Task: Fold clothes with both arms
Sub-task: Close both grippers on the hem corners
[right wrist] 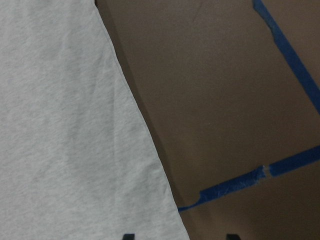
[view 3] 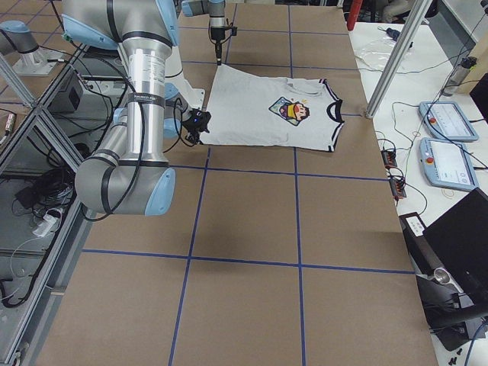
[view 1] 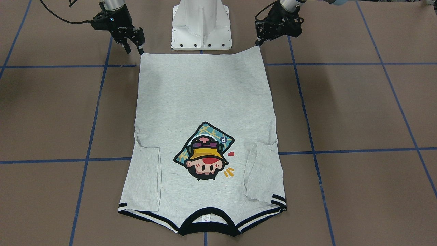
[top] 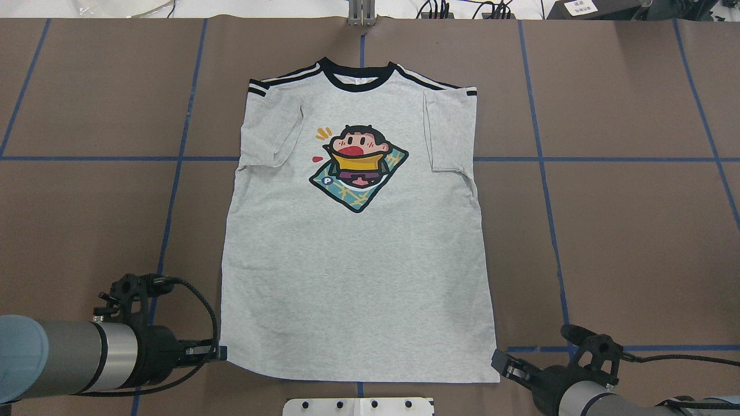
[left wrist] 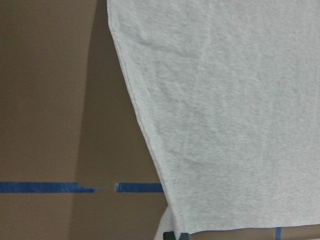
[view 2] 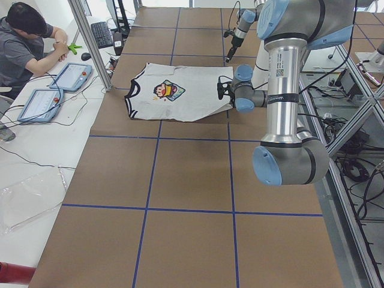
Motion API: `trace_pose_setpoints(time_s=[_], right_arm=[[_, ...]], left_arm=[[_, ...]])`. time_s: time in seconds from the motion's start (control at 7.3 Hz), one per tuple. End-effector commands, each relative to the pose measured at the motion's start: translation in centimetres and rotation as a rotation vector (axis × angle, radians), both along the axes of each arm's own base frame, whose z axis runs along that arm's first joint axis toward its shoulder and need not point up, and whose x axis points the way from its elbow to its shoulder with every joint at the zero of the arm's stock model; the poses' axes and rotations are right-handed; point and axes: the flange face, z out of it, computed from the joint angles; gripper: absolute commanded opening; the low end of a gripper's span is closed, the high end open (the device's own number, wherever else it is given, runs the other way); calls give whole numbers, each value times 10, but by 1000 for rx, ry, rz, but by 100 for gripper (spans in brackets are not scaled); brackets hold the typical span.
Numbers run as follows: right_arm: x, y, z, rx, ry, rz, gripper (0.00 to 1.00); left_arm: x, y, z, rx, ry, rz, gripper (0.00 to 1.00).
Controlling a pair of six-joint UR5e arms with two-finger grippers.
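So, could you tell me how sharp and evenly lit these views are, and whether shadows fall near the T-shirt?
Overhead view: sharp and evenly lit, no glare on the T-shirt. Left wrist view: soft focus, a dark shadow band on the table beside the shirt's edge. Right wrist view: equally soft, a shadow along that edge too. Front-facing view: crisp, the print clear.

left arm [top: 75, 352] clamped, right arm [top: 584, 398] (jaws parted)

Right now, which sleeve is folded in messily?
The sleeve on the robot's left: its edge slants and puckers on the shirt. The right-side sleeve lies flat with straight edges.
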Motion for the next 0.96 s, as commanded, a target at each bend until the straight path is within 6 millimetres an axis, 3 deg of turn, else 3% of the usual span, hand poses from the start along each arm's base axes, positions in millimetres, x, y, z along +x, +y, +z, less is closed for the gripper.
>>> trace_pose_setpoints(time_s=[0.0, 0.41, 0.82], right_arm=[[-17, 15, 2, 23, -1, -7, 69], [-29, 25, 18, 54, 31, -1, 66], [-31, 30, 18, 62, 29, -7, 56]], left_arm=[[-5, -1, -6, 3, 14, -6, 0], [-8, -1, -9, 5, 20, -8, 0], [-10, 0, -9, 4, 17, -6, 0]])
